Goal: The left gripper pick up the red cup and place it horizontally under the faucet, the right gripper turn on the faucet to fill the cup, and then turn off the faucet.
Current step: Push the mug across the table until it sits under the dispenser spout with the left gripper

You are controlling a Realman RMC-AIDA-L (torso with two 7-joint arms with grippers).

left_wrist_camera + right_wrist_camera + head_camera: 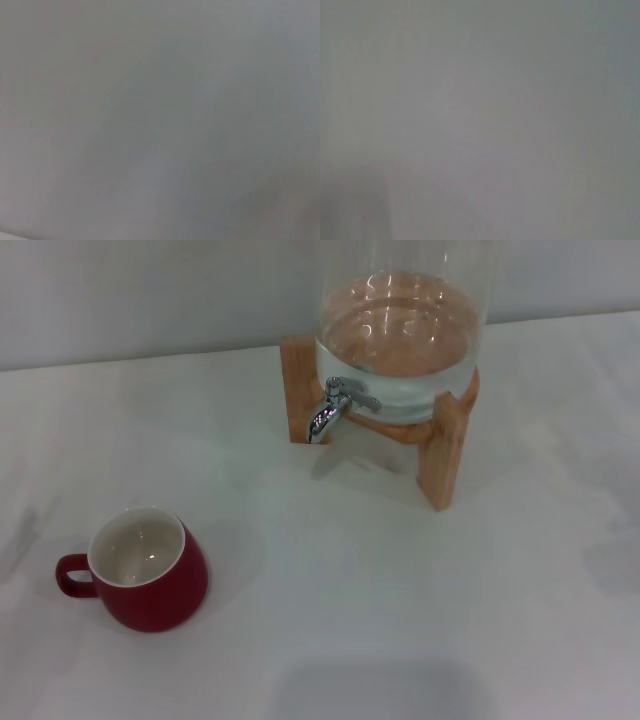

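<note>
- Upright at seven o'clock on the white counter (400, 590): red cup (145, 575), handle toward nine.
- Well apart, at one o'clock: faucet (335, 408) on glass dispenser (400, 340), wooden stand (445, 455).
- Neither gripper seen; both open.

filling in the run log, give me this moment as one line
stage: not started | red cup: upright on table, empty | faucet: untouched, nothing under spout | left gripper: not in view | right gripper: not in view

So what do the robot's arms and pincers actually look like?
These pictures cannot tell you: neither arm nor pincer appears in any view. The head view shows only the red cup, the faucet on its glass dispenser and the white table. Both wrist views show plain grey.
</note>
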